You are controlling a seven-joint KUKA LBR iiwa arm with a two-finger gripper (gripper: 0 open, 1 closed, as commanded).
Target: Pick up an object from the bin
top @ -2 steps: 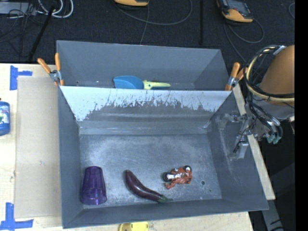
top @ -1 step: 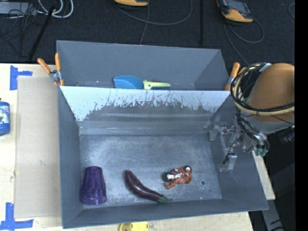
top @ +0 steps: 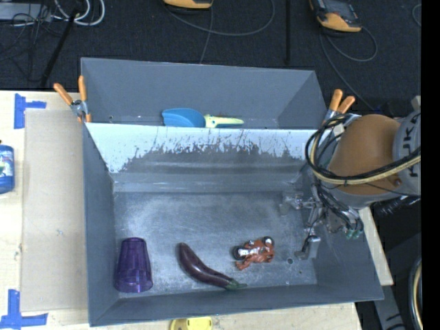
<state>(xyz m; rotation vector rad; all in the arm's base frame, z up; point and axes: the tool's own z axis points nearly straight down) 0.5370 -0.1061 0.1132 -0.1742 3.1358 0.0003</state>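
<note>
My gripper (top: pixel 311 240) hangs low at the right side of the bin, close to the right wall. Just to its left, on the bin floor, lies a small orange and brown toy figure (top: pixel 254 251), apart from the gripper. Further left, a dark purple eggplant (top: pixel 203 267) lies slantwise near the front wall. Nothing shows in the gripper.
A translucent purple cup (top: pixel 133 265) stands upside down in the front left corner. A blue scoop with a pale yellow handle (top: pixel 196 119) rests behind the back wall's upper edge. The arm, with its orange cover and looped cables, leans in over the right rim.
</note>
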